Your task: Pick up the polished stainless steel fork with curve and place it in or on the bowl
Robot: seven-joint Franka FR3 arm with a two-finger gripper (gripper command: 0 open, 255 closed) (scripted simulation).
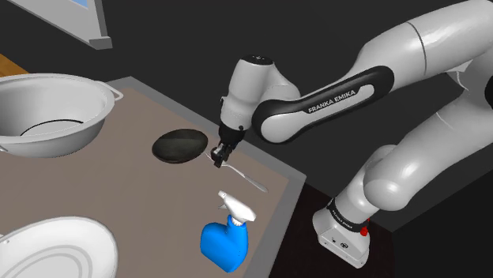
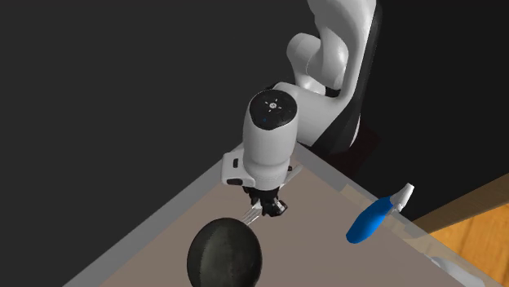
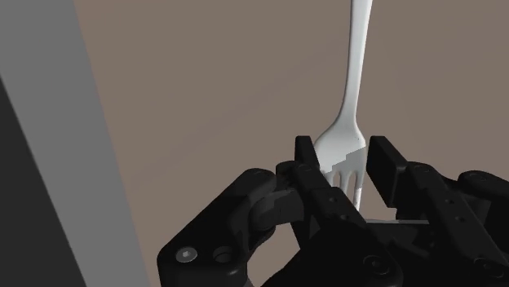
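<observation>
Jaws low on the bench (image 1: 118, 158), spread either side of the fork (image 3: 347, 140) head, with the tines between them. Nothing is clamped yet, and a sliver of gap shows on one side. The handle runs away ahead of the jaws. The dark bowl (image 1: 180, 146) sits just beside them. My call: squeeze squarely across the head, then lift straight so the handle doesn't swing.

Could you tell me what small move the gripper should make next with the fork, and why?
Probably close the gripper: in the wrist view its fingers stand on either side of the fork at its tined end without clearly clamping it, and the fork appears to lie flat on the table.
</observation>
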